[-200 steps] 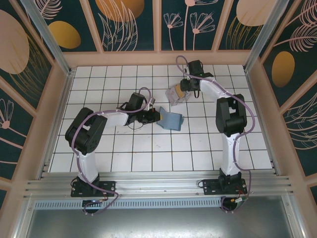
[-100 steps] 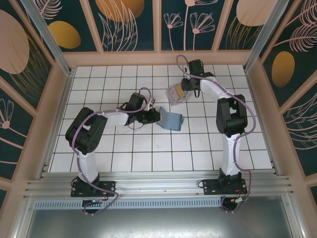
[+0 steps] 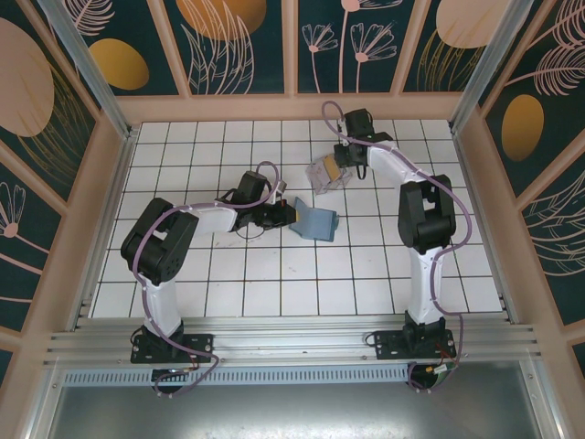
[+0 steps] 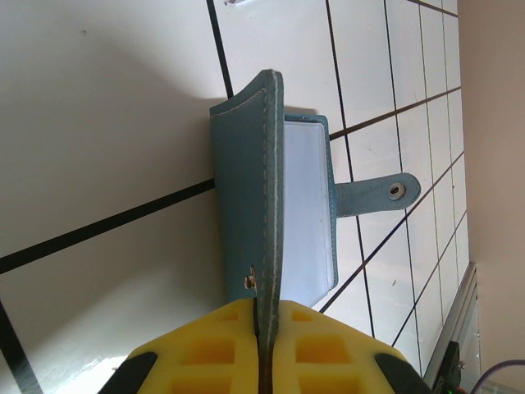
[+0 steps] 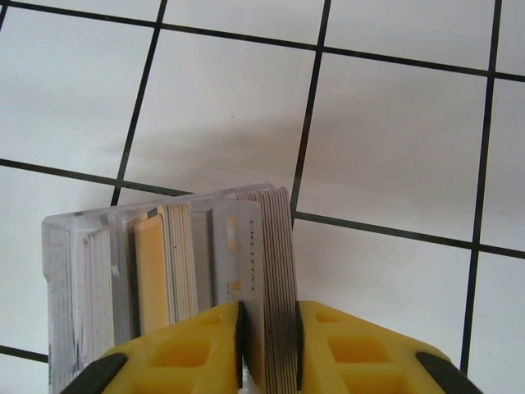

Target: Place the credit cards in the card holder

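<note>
The card holder point(image 3: 316, 222) is a teal-blue wallet standing open on the white grid near the middle. My left gripper point(image 3: 284, 214) is shut on the edge of one upright leaf point(image 4: 246, 189), with the yellow fingers point(image 4: 205, 349) pressed to both sides of it. The pale inner face point(image 4: 308, 205) and the snap strap point(image 4: 385, 190) lie to the right. The credit cards point(image 5: 275, 246) stand on edge in a clear box point(image 5: 61, 287), beside a gold-yellow card point(image 5: 152, 263). My right gripper point(image 5: 267, 324) is closing on a bunch of them; from above it point(image 3: 340, 170) is at the box point(image 3: 325, 173).
Wooden walls with painted panels close the grid floor at the back and sides. An aluminium rail point(image 3: 292, 343) runs along the near edge by the arm bases. Open tiles lie in front of the wallet and to the far left.
The right gripper's jaws have narrowed and are still closing on a bunch of cards in the clear box. The left gripper and the wallet have not moved.
</note>
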You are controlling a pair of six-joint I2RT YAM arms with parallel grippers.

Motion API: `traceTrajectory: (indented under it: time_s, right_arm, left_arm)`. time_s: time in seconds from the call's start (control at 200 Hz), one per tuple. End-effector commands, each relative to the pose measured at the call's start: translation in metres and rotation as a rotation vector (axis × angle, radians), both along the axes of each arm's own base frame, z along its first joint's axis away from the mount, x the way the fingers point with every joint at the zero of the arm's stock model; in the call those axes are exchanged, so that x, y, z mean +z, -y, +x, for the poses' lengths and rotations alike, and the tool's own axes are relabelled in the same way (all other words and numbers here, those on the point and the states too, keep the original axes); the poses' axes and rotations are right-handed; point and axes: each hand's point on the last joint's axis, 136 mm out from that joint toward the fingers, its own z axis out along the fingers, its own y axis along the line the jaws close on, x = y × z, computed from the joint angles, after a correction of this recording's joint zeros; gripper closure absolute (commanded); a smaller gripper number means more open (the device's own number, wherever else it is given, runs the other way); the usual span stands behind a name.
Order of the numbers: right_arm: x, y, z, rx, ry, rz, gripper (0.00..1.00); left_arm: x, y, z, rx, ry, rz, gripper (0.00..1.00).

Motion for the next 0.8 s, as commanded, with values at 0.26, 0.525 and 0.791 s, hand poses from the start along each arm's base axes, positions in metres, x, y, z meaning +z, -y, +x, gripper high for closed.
traceTrajectory:
  time_s: [0.26,0.525,0.791]
  right_arm:
    - [0.039,-0.005,0.001,0.016,0.066,-0.009,0.87]
    - [0.050,-0.009,0.000,0.028,0.071,0.063,0.93]
    - [0.074,-0.013,-0.008,0.066,0.070,0.291,0.94]
  left_arm:
    - [0.007,0.005,0.006,-0.009,0.012,-0.038,0.91]
    - [0.005,0.004,0.005,-0.006,0.013,-0.034,0.91]
    - [0.001,0.002,0.003,-0.001,0.007,-0.035,0.91]
